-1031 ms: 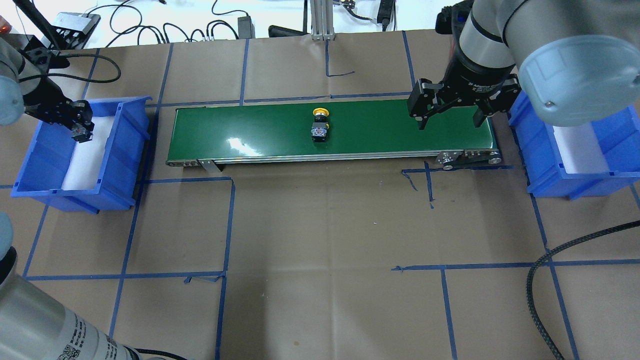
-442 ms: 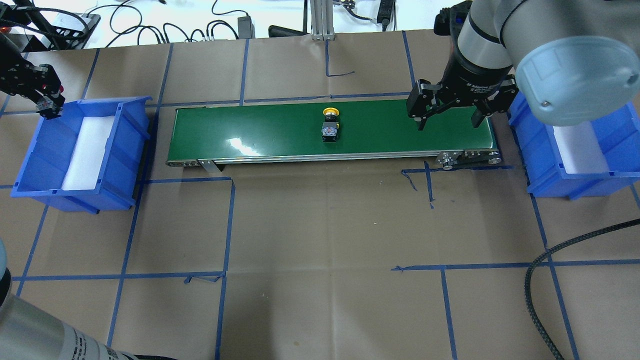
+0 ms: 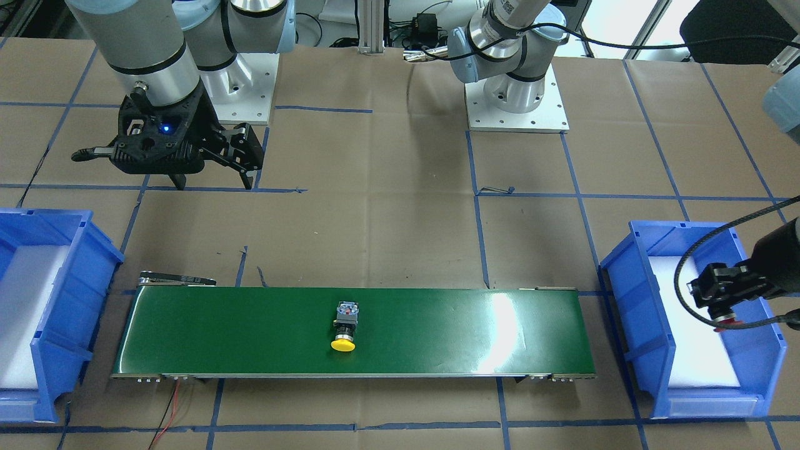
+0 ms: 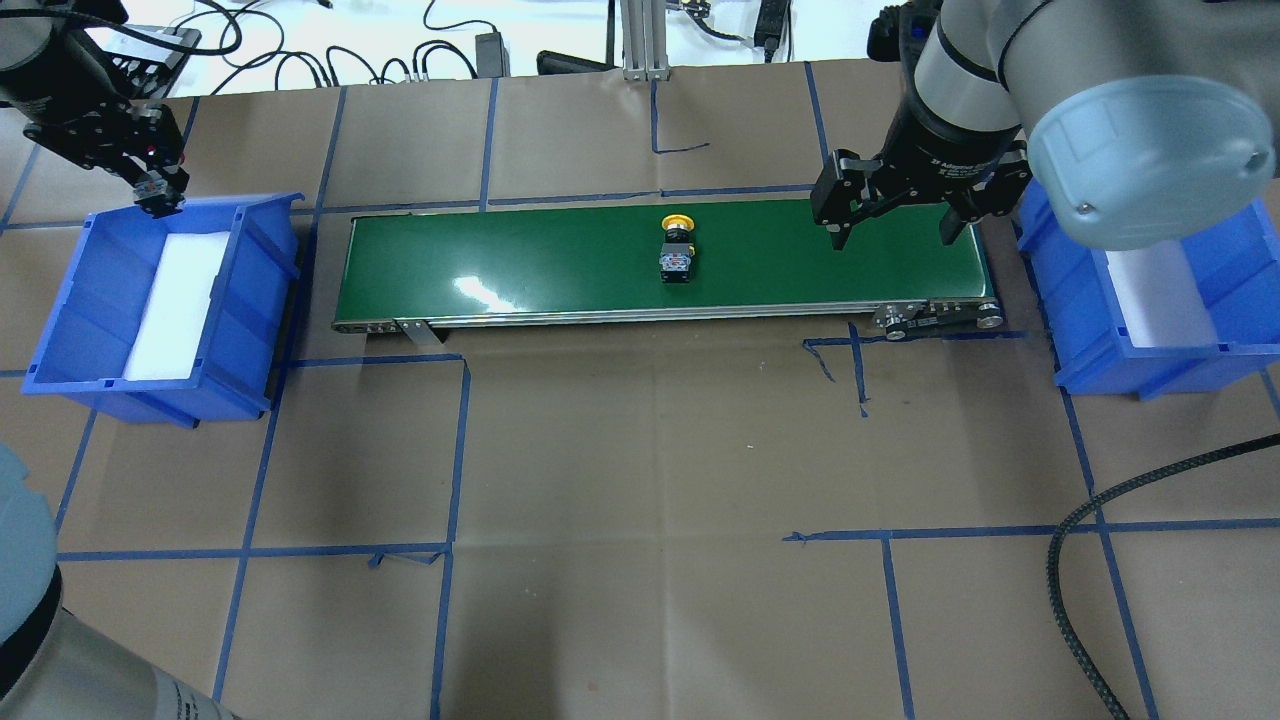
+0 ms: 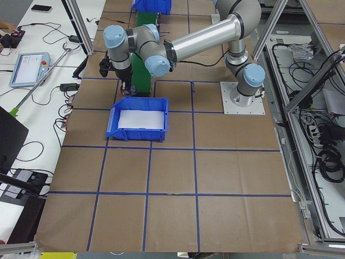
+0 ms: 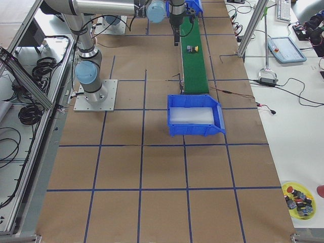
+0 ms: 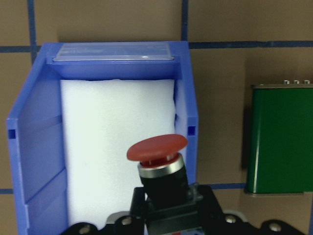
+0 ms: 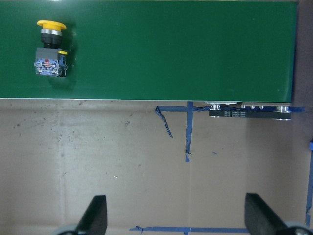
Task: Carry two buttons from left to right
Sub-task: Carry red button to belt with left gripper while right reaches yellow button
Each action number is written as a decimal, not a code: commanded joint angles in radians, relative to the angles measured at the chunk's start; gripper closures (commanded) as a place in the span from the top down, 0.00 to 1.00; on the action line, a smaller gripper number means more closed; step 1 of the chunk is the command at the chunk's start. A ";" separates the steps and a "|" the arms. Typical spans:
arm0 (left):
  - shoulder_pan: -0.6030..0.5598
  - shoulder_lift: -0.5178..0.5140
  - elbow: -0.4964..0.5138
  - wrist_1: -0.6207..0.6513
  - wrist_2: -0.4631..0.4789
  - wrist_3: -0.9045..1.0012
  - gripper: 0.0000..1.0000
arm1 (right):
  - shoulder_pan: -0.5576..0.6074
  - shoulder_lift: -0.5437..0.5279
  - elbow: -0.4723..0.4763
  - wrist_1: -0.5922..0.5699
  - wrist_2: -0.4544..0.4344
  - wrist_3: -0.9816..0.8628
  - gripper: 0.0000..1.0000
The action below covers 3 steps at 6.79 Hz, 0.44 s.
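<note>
Paper-covered table (image 4: 650, 450) w/ blue tape (image 4: 250, 550)

Robotics lab, taped paper-covered table (image 4: 640, 450), aluminium frame (image 4: 640, 45), cables (image 6: 20, 63)

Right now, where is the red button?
The red button is clamped in the left hand over the left bin, at the overhead view's left, short of the belt.

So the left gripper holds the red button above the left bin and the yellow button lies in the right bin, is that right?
No: the overhead view shows the yellow button lying on the green belt, not in the right bin. The left gripper holds the red button above the left bin.
</note>
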 commanded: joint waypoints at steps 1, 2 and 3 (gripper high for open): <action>-0.131 0.006 -0.013 0.009 0.003 -0.112 0.09 | -0.001 0.045 0.003 -0.103 0.000 0.010 1.00; -0.185 0.005 -0.011 0.010 0.005 -0.178 0.09 | -0.002 0.075 -0.002 -0.157 0.000 0.019 1.00; -0.236 -0.003 -0.013 0.013 0.005 -0.215 0.09 | -0.002 0.094 -0.001 -0.220 0.000 0.018 1.00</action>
